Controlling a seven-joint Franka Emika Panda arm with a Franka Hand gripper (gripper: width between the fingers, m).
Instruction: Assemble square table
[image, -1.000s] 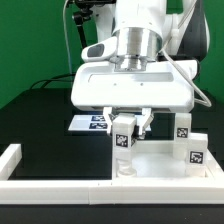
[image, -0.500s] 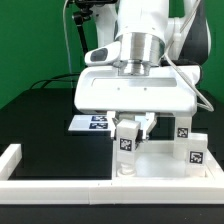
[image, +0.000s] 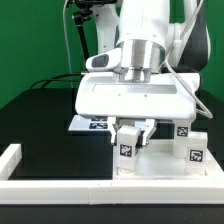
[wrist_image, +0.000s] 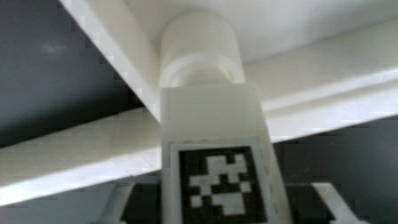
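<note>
My gripper (image: 130, 135) is shut on a short white tagged leg (image: 127, 150), held upright over the near corner of the white square tabletop slab (image: 160, 162). The leg's foot is low, at or near a corner socket; I cannot tell if it touches. In the wrist view the leg (wrist_image: 217, 120) fills the frame with its black-white tag facing the camera, between my gripper's fingers (wrist_image: 217, 205). Two more tagged legs stand on the slab at the exterior view's right, one behind (image: 184, 132) and one in front (image: 196, 153).
A low white border wall (image: 60, 188) runs along the front and turns up at the exterior view's left (image: 10, 156). The marker board (image: 92, 124) lies on the black table behind my gripper. A green backdrop and cables are behind the arm.
My gripper has moved down with the leg, bringing it closer to the slab's corner. The other legs have not moved.
</note>
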